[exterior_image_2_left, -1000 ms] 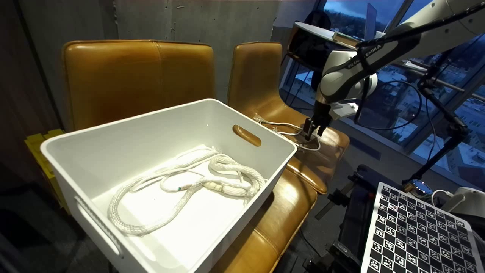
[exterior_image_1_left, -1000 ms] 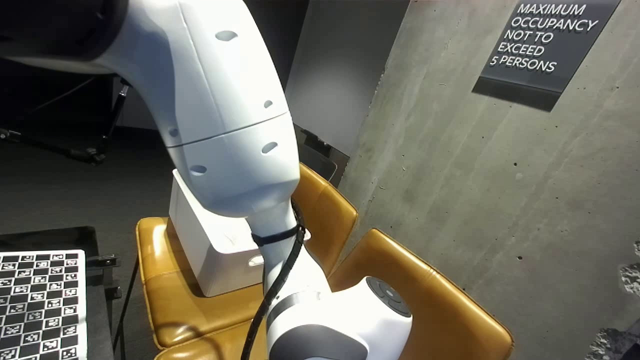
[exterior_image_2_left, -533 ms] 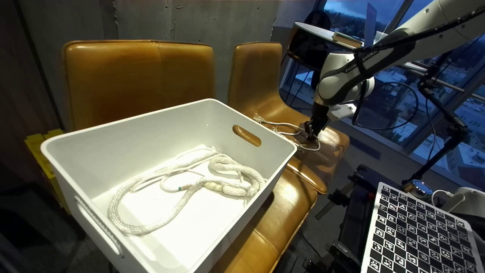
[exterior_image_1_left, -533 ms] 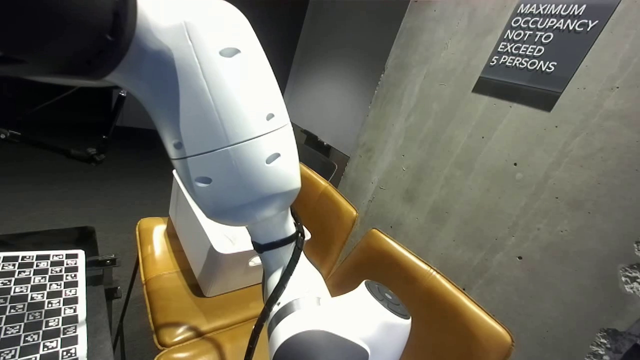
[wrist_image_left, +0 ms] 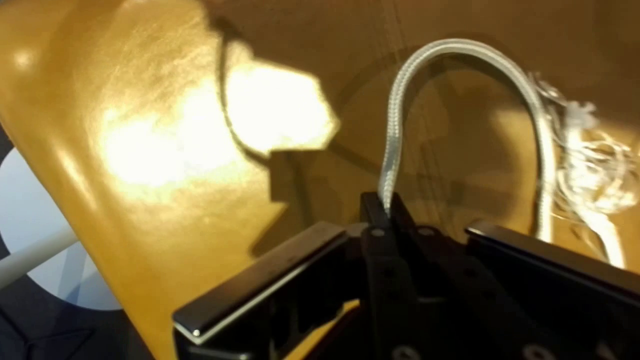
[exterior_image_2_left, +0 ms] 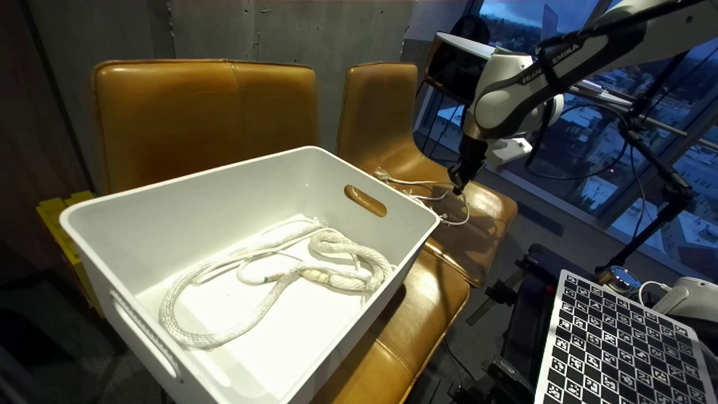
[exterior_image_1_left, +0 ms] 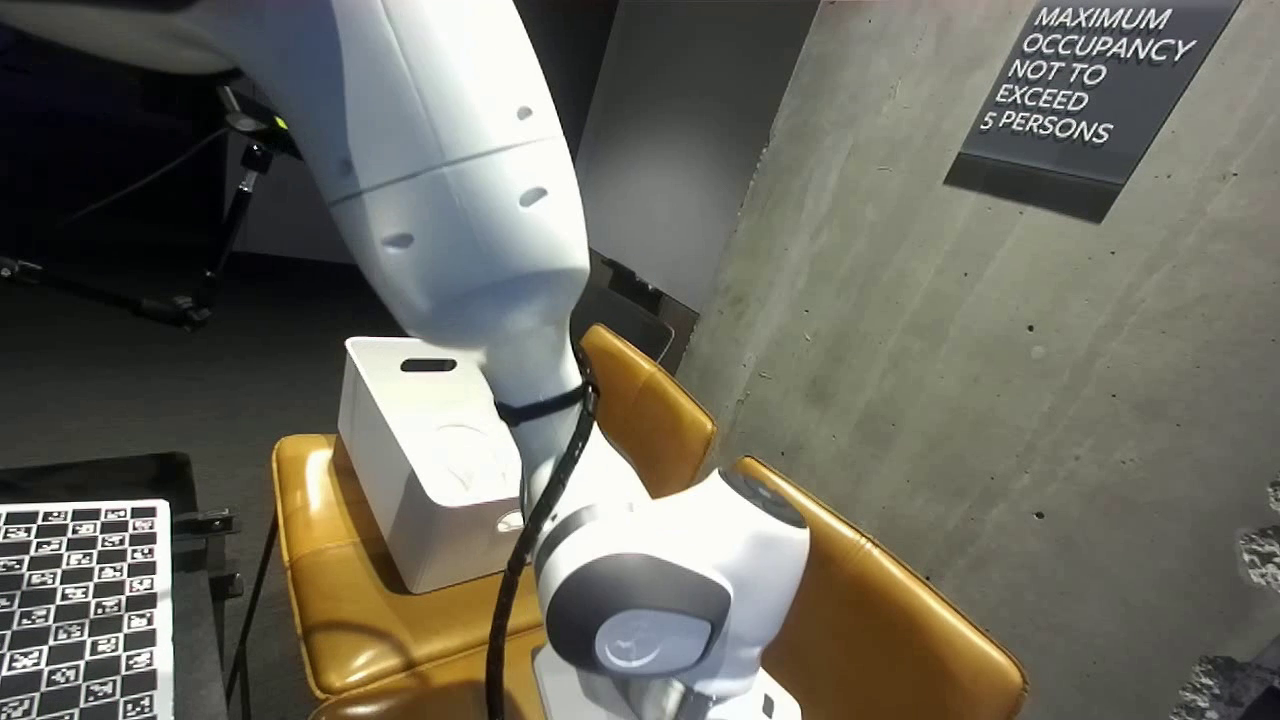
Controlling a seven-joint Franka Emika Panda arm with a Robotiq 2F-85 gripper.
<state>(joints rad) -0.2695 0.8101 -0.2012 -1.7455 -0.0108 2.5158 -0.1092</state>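
My gripper [wrist_image_left: 386, 202] is shut on a thin white braided rope [wrist_image_left: 455, 46], pinched between the fingertips in the wrist view. From there the rope arches up and over to the right, above a tan leather chair [wrist_image_left: 165, 240]. A frayed white end [wrist_image_left: 582, 117] with loose strands lies to the right of this arch. In an exterior view the gripper [exterior_image_2_left: 457, 188] is a little above the chair seat [exterior_image_2_left: 477, 241], and the held rope [exterior_image_2_left: 466, 210] hangs from it onto the seat. The gripper's fingers are out of frame, below the bottom edge, in an exterior view.
A white bin [exterior_image_2_left: 224, 196] stands on the neighbouring chair [exterior_image_2_left: 392, 348], with a thicker white rope [exterior_image_2_left: 196, 338] coiled inside. A checkered board [exterior_image_2_left: 622, 336] lies on a black stand to the right. Behind the chairs rises a concrete wall [exterior_image_1_left: 960, 400].
The gripper first went down to the seat and its fingers came together on the rope. Since then it has risen, lifting part of the rope off the seat.
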